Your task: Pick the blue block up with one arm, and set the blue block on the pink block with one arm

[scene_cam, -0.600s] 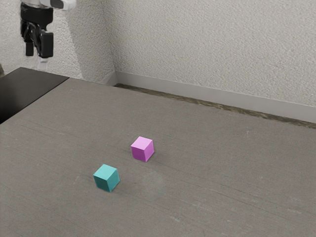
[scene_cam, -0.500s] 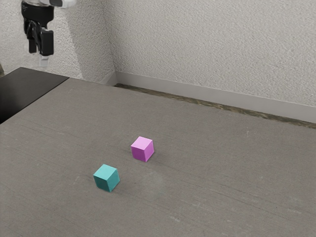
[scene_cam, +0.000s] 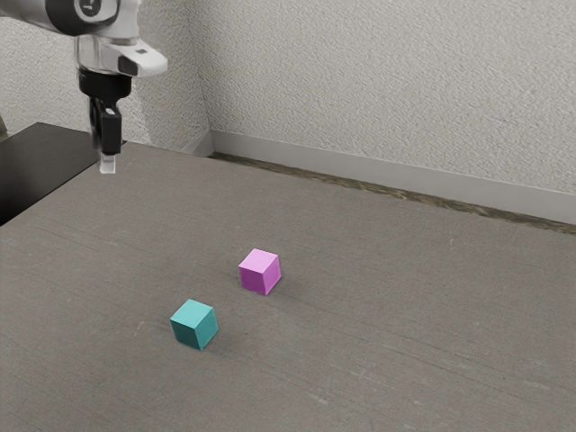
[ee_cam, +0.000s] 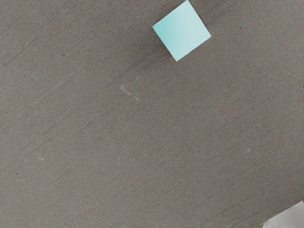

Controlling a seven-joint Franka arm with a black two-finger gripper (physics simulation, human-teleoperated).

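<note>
Swinging lower and toward the exterior view's right since the earlier frames, the end effector point(scene_cam: 108, 162) has also turned about its wrist. Nearest the camera, the blue block point(scene_cam: 193, 324) rests untouched on the tabletop point(scene_cam: 405, 315); just behind it, near but apart, sits the pink block point(scene_cam: 259, 271). Farthest back, the end effector hangs above the tabletop's rear corner, and whether it is released or clenched cannot be told. In the wrist view the blue block point(ee_cam: 181, 30) lies askew to the hand. Descending without squaring up would likely catch its corners, twisting it or knocking it into the pink block.
</note>
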